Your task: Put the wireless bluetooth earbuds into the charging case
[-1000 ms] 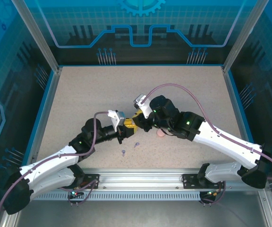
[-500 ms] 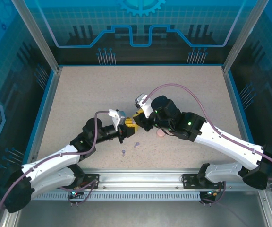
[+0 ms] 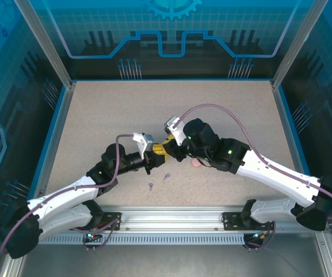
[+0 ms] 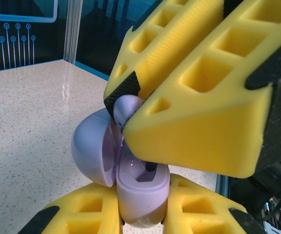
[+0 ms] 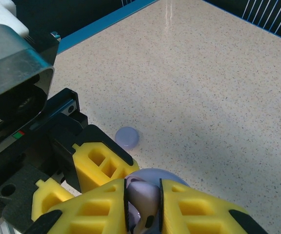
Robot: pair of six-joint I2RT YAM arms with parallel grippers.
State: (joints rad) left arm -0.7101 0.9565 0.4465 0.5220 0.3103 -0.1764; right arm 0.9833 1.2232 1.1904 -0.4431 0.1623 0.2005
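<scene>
Case (image 4: 143, 190): lavender, lid (image 4: 92, 153) swung open, base clamped between the fingers of the left gripper (image 4: 141, 214).
Earbud (image 4: 126, 108): lavender, pinched tight in the right gripper (image 5: 144, 191), at the case's mouth against the open lid.
Table (image 3: 97, 115): two loose earbuds (image 3: 150, 186) lie just nearside of the grippers.

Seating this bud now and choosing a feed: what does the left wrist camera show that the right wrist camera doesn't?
Left wrist, not right: the inside of the open lavender plastic charging case, with a dark socket in its well. Right wrist, not left: a small round lavender disc lying on the speckled table beyond the case. Shared: the tiny lavender earbud pinched in the yellow-fingered right gripper, poised at the case's mouth, and the case clamped by the yellow-fingered left gripper.
</scene>
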